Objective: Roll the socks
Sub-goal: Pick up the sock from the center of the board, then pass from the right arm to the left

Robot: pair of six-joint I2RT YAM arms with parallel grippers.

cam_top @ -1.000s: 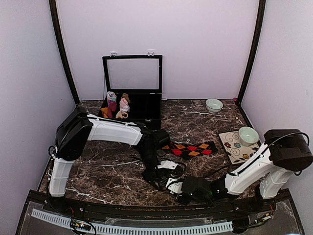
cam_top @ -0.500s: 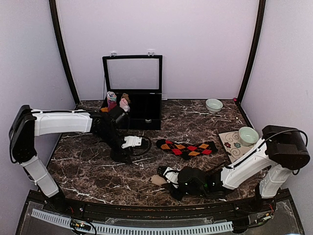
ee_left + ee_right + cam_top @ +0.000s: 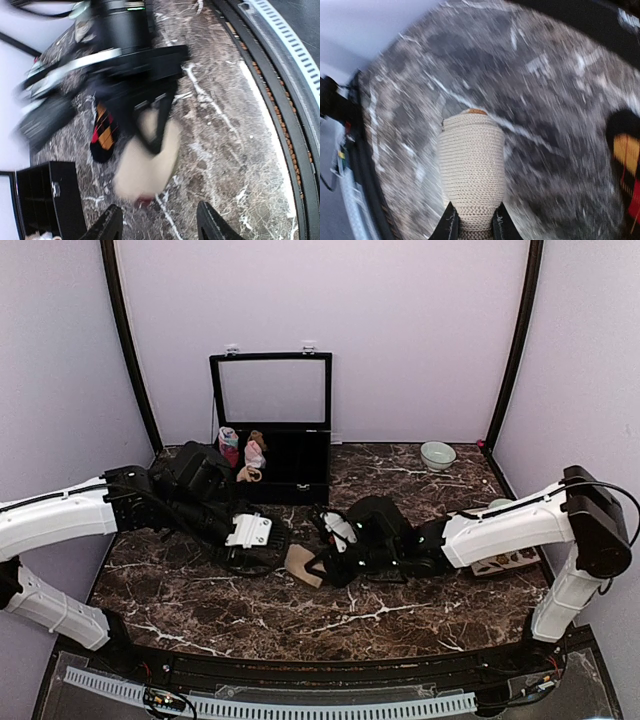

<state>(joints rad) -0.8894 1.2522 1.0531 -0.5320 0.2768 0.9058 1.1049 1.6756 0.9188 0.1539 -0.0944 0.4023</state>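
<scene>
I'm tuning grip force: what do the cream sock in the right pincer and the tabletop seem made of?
Cream sock: soft matte knit yarn, perhaps wool or cotton; rows of chunky stitches show in the right wrist view. Tabletop: dark brown marble look with white veins, fairly smooth; it may be real stone or a printed surface, which cannot be told.

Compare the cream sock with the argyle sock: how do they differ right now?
The cream sock is pinched in the right gripper, jaws closed on it; the argyle sock lies loose on the marble table, nothing gripping it. The cream sock is pale ribbed knit; the argyle sock is black with red and orange diamonds. Both are knit socks near the table's middle.
</scene>
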